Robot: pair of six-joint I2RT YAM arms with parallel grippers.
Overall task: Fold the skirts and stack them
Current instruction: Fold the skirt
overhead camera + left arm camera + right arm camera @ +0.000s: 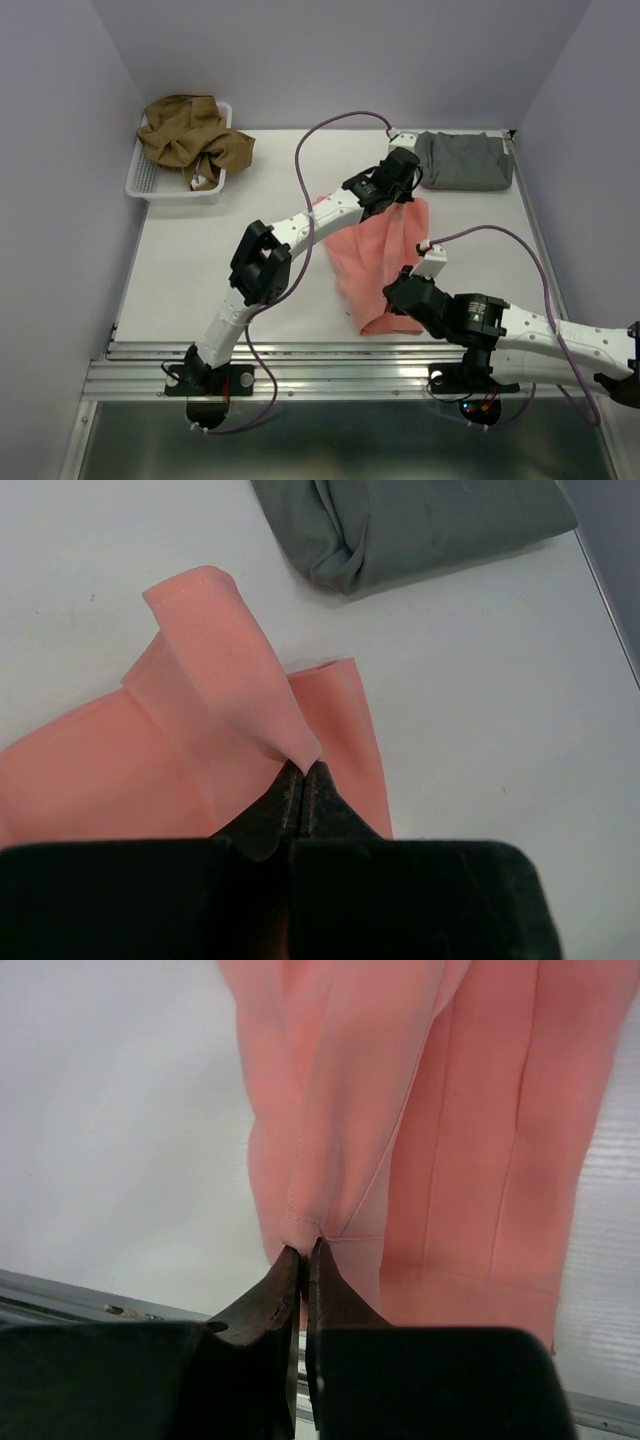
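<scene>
The salmon-pink skirt (380, 255) hangs from my grippers over the middle of the table. My left gripper (400, 192) is shut on its far edge; in the left wrist view the cloth (230, 680) rises folded from the gripper (303, 770). My right gripper (400, 298) is shut on the near hem, and the right wrist view shows the pink cloth (340, 1110) pinched in the gripper (305, 1248). A folded grey skirt (462, 160) (420, 525) rests at the back right. The olive-brown skirt (190, 138) is heaped in the basket.
A white mesh basket (150, 182) stands at the back left corner. A metal rail (330, 378) runs along the table's near edge, close to my right gripper. Purple cables loop over both arms. Walls close in on the left, back and right.
</scene>
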